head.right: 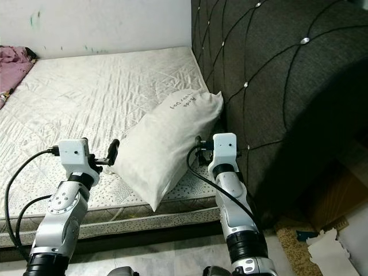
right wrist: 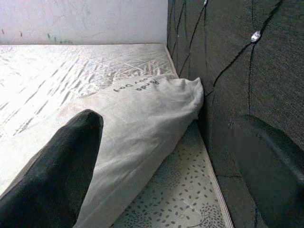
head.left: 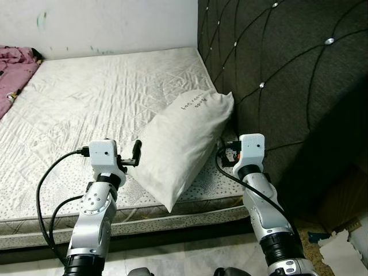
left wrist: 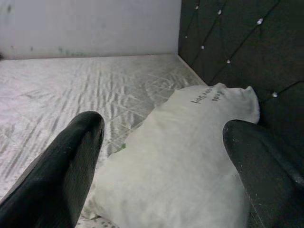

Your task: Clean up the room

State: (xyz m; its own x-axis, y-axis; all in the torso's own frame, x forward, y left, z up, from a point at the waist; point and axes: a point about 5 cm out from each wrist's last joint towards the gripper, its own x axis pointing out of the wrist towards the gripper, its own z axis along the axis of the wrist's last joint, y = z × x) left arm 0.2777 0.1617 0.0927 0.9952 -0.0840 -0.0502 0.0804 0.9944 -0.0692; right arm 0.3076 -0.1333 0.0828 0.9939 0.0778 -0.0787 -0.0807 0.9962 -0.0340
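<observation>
Two hands flank a white pillow (head.left: 183, 146) lying at the lower centre of the frame, on the mattress (head.left: 86, 109) beside the dark headboard (head.left: 287, 86). With fingers spread on both, neither grips it. The soft pillow could sag or slip free if squeezed unevenly. The left hand (head.left: 135, 154) sits at its left edge; the right hand (head.left: 227, 150) hovers in front of the gap between pillow and headboard.
</observation>
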